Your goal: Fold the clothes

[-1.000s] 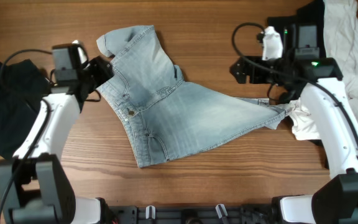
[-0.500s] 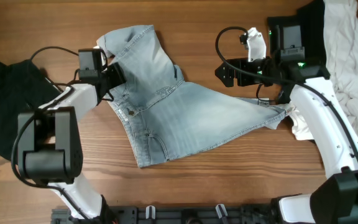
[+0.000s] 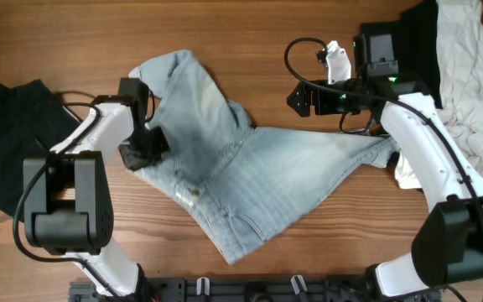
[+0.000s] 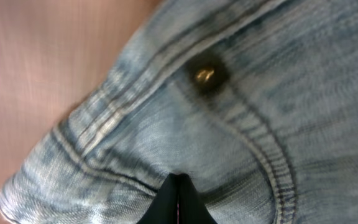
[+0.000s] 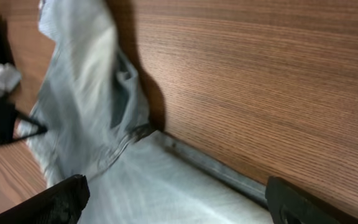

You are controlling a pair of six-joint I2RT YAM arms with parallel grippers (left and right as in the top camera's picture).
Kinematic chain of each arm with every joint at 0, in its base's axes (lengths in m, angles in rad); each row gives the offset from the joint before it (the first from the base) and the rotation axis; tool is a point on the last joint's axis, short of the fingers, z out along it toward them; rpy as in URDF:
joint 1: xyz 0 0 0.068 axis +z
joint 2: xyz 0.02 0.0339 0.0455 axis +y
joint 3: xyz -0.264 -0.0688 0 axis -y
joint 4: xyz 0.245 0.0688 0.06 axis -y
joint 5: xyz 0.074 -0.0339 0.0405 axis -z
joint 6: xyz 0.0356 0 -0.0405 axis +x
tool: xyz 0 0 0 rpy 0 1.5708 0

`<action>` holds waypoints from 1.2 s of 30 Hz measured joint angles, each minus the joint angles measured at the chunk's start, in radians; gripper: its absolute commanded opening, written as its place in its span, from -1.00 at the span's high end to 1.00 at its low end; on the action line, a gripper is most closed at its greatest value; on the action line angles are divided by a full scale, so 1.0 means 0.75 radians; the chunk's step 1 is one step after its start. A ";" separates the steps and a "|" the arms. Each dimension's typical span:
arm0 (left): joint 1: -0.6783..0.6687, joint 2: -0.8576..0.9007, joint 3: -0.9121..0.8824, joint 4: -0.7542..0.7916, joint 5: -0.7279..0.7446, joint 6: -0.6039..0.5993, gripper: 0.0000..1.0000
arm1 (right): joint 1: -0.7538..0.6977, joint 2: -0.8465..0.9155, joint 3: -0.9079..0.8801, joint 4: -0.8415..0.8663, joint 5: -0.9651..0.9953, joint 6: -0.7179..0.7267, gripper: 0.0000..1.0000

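A light blue denim garment (image 3: 258, 168) lies spread across the middle of the table, and its brass button (image 4: 205, 75) shows in the left wrist view. My left gripper (image 3: 145, 149) sits at the garment's left edge. Its fingers (image 4: 179, 198) are pressed together with denim (image 4: 241, 124) bunched at their tips. My right gripper (image 3: 298, 99) hovers just beyond the garment's upper edge near the crotch. It stands wide open, with its fingers (image 5: 55, 200) spread over bare wood and nothing between them.
A black garment (image 3: 7, 143) lies at the left edge of the table. A pile of white and beige clothes (image 3: 472, 75) lies at the right, with a white piece (image 3: 409, 172) beside the denim's right tip. Bare wood (image 3: 376, 243) shows in front.
My left gripper has shut on the denim's left edge and moved toward the front. The garment shifted with it, and its lower corner slid forward. My right gripper edged slightly left.
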 measured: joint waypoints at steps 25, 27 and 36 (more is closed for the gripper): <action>-0.001 0.075 -0.085 -0.356 0.036 -0.004 0.92 | 0.499 0.503 0.000 0.655 0.012 -0.015 0.48; -0.001 0.075 -0.086 -0.350 0.044 -0.004 0.92 | 0.513 0.511 0.000 0.680 0.012 0.001 0.92; -0.001 0.036 -0.061 -0.213 0.146 -0.005 0.92 | 0.378 0.441 0.131 0.353 0.297 0.206 0.92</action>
